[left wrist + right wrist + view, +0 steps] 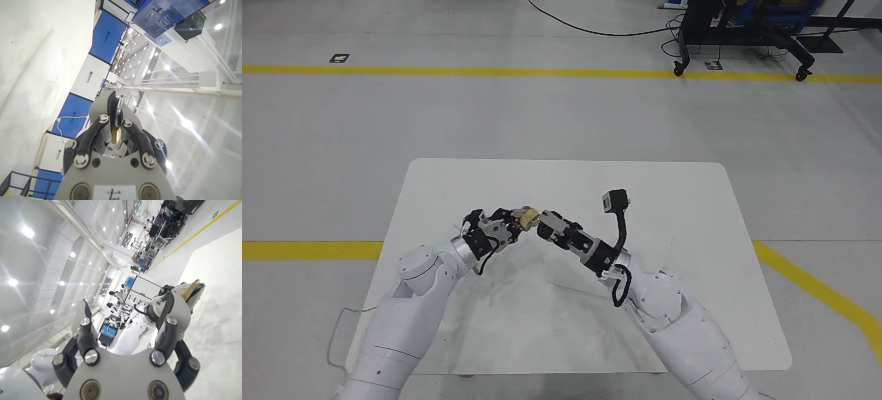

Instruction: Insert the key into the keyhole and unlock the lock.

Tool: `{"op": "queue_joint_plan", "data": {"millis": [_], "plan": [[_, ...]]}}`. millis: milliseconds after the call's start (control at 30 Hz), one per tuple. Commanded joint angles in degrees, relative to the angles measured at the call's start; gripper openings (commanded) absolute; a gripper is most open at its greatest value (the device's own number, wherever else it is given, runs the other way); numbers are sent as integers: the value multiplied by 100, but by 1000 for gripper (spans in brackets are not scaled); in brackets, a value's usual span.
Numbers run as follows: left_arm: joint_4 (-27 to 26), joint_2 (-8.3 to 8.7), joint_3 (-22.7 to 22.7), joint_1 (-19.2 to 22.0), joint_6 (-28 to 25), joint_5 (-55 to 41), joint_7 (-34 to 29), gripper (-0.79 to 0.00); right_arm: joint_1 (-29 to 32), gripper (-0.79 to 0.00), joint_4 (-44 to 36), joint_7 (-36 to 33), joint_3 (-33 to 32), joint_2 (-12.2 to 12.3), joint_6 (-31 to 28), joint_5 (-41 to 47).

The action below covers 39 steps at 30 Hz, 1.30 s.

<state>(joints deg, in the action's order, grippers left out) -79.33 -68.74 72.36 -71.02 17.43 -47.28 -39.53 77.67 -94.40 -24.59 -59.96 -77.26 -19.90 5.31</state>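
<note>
A brass padlock [115, 134] with a silver shackle [121, 103] sits clamped between the fingers of my left gripper [118, 103], held above the middle of the white table [682, 200]. In the top view the padlock [527, 217] pokes out of the left gripper [510, 222] toward the right gripper [545, 223], which is right beside it. In the right wrist view the right gripper [128, 298] is open, its fingers wide apart with nothing between them. The padlock [189, 290] shows just past one finger [175, 308].
Both arms meet over the table's centre, and the surface around them is bare white. The table's front edge [572, 372] lies close to the robot. Yellow floor lines [542, 71] run behind the table, and a black cart [742, 35] stands far back right.
</note>
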Motion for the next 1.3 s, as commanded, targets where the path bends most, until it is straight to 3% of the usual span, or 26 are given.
{"op": "queue_joint_plan", "data": {"millis": [0, 733, 800, 900, 1133, 1267], "plan": [[44, -6, -15, 16, 162, -166, -94, -785, -38, -785, 65, -57, 37, 1, -59, -116], [102, 6, 13, 52, 341, -496, -302, -785, -395, -785, 605, 536, 340, -104, 269, -575], [98, 7, 18, 56, 292, -489, -296, -785, -326, -514, 448, 478, 234, -79, 250, -520], [73, 15, 57, 66, 5, -337, -262, -785, -180, -314, 228, 281, 58, -32, 290, -350], [-57, 32, 128, 30, -853, 151, -183, -785, -73, -323, 274, -382, -137, 33, 816, 182], [-134, 41, 116, 8, -1313, 507, -222, -785, -135, -400, 433, -653, -96, 16, 967, 718]]}}
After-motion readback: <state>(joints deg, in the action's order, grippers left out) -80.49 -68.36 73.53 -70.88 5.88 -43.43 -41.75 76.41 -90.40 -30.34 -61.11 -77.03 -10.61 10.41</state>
